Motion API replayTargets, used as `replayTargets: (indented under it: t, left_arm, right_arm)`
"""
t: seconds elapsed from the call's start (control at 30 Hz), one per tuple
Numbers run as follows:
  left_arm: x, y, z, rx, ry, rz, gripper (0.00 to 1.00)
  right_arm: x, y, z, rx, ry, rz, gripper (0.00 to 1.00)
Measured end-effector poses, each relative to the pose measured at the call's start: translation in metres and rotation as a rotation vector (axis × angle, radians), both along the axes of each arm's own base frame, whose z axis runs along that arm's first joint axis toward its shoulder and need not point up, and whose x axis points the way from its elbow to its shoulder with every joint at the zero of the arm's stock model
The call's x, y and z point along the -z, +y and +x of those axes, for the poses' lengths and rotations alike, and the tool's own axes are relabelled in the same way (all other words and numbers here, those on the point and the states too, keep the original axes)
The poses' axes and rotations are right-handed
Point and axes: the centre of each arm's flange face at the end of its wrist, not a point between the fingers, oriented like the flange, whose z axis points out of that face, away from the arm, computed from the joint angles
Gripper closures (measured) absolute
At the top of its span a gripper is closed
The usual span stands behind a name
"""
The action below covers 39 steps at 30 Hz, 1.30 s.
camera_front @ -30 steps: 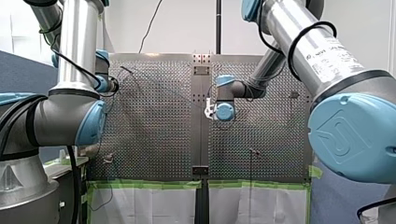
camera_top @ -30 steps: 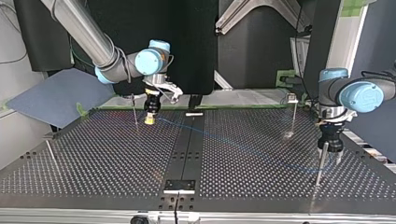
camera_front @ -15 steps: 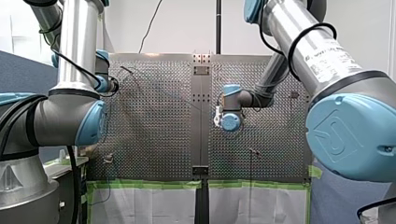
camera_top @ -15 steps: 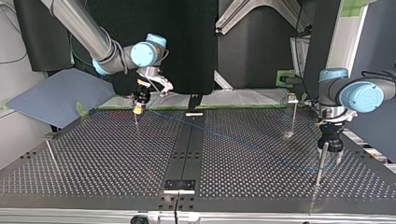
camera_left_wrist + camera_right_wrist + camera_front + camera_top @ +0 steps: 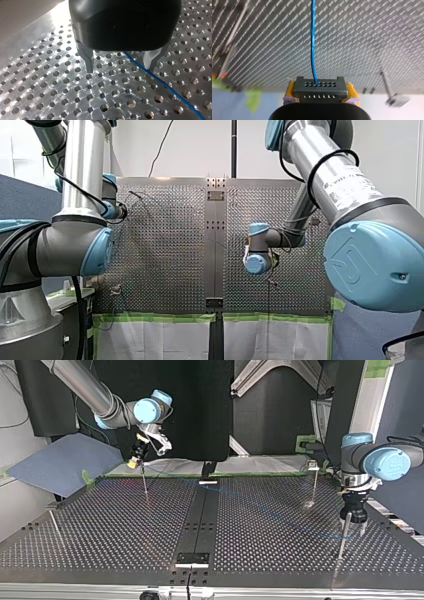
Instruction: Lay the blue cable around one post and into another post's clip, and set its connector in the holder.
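Observation:
In the right wrist view my right gripper (image 5: 320, 98) is shut on a dark connector (image 5: 320, 88), gripped between its yellow pads (image 5: 290, 89). The blue cable (image 5: 312, 42) runs from the connector out over the perforated table. In the top view my right gripper (image 5: 134, 462) hangs tilted at the far left edge of the table, just above a thin post (image 5: 144, 482). The blue cable (image 5: 260, 505) crosses the table to my left gripper (image 5: 354, 520). In the left wrist view my left gripper (image 5: 120, 66) is open, and the cable (image 5: 160, 82) passes between its fingers.
In the top view a post (image 5: 342, 537) stands just in front of my left gripper. Another post (image 5: 314, 482) with a clip on top is behind it. A slanted post (image 5: 54, 525) is at the left. A small plate (image 5: 192, 559) sits on the centre strip.
My right arm has carried the connector to the top view's left and toward the far table edge, from beside the post to above it. My left arm has stayed still.

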Motion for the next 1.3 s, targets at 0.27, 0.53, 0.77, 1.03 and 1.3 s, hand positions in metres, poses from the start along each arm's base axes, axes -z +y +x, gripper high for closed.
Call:
replayTargets:
  t: [0.27, 0.53, 0.77, 1.03, 1.3]
  left_arm:
    - [0.0, 0.0, 0.0, -0.001, 0.0, 0.0, 0.01]
    - [0.0, 0.001, 0.0, -0.001, 0.0, 0.0, 0.01]
    - [0.0, 0.0, 0.0, 0.0, 0.0, 0.0, 0.01]
    - [0.0, 0.0, 0.0, 0.001, 0.0, 0.0, 0.01]
    - [0.0, -0.001, 0.0, 0.003, 0.001, 0.0, 0.01]
  right_arm:
    - [0.053, 0.012, -0.03, 0.053, -0.012, 0.046, 1.0]
    - [0.107, 0.033, -0.061, 0.104, 0.002, 0.1, 1.0]
    - [0.152, 0.049, -0.1, 0.123, 0.075, 0.167, 1.0]
    - [0.165, 0.055, -0.135, 0.119, 0.115, 0.19, 1.0]
    - [0.168, 0.046, -0.161, 0.118, 0.101, 0.169, 1.0]
